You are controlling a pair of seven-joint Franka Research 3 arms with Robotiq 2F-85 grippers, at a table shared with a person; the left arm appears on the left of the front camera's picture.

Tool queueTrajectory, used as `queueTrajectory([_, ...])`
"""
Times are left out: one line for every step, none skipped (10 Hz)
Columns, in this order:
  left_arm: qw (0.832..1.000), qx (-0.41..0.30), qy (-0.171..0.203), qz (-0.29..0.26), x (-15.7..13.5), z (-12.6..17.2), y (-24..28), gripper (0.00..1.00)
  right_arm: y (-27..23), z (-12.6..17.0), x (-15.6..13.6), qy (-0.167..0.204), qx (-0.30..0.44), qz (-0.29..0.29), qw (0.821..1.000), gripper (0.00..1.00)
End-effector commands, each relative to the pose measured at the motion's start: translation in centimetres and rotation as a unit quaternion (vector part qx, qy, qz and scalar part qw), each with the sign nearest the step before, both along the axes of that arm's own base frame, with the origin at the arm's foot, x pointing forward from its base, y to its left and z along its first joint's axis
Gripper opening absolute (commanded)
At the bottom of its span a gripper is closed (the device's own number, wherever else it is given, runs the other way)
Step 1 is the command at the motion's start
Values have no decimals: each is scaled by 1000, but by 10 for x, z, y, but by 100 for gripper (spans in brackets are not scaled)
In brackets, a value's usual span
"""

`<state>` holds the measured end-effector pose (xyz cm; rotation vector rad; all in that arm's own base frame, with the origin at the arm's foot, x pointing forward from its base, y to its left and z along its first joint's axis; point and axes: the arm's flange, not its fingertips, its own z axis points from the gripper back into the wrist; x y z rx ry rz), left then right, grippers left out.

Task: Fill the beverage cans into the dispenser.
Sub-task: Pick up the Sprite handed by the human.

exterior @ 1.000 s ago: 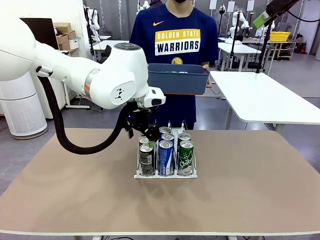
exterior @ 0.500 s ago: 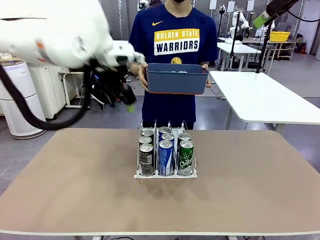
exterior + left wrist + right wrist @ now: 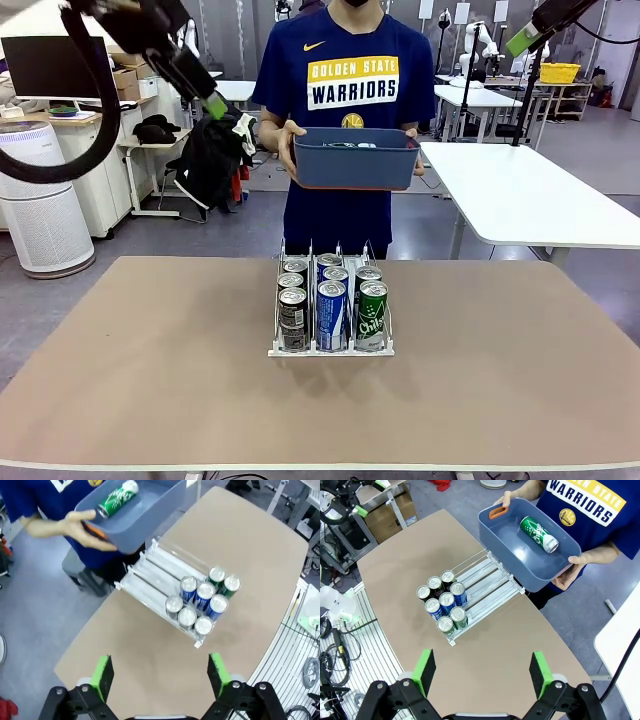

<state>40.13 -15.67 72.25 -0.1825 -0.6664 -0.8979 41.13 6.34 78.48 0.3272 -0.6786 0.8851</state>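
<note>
Looking down from both wrists onto a wide tan table point(image 3: 150, 380), far beneath the fingers point(image 3: 102, 672). Swinging the left gripper point(image 3: 160, 675) up and off to the robot's left, away from the dispenser point(image 3: 155, 572), where it was reaching into the back of a lane a second ago. Spreading its fingers wide, released, gripping nothing. Hanging the right gripper point(image 3: 482, 674) high too, fingers likewise spread and empty.

Standing past the table's far edge, a person point(image 3: 350, 80) holding a blue-grey bin point(image 3: 530, 565), out ahead of both sets of fingertips. Showing the dispenser uncovered now, well below the fingers and ahead of the gap between them. Carrying eight cans point(image 3: 332, 305) upright at its front end: three, three and two by lane.

Leaving one green can point(image 3: 539, 534) lying on its side in the bin. Likely meaning a can has just gone in, with this one left to load, probably into the two-can green lane.
</note>
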Motion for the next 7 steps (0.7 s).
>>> queueTrajectory([1000,-15,-6,-26,-6,11,3,100,1,-1,-2,1,3,0,1000,100])
queueTrajectory([1000,0,1,-2,-10,11,-6,100,1,-1,-2,1,3,0,1000,100])
queueTrajectory([1000,-6,-8,-4,-4,13,0,100,1,-1,-2,1,3,0,1000,100])
queueTrajectory([1000,-6,-8,-4,-4,13,0,100,1,-1,-2,1,3,0,1000,100])
queueTrajectory([1000,-6,-8,-4,-4,13,0,100,1,-1,-2,1,3,0,1000,100])
queueTrajectory([1000,-6,-8,-4,-4,13,0,100,1,-1,-2,1,3,0,1000,100])
queueTrajectory([1000,-6,-8,-4,-4,13,0,100,1,-1,-2,1,3,0,1000,100])
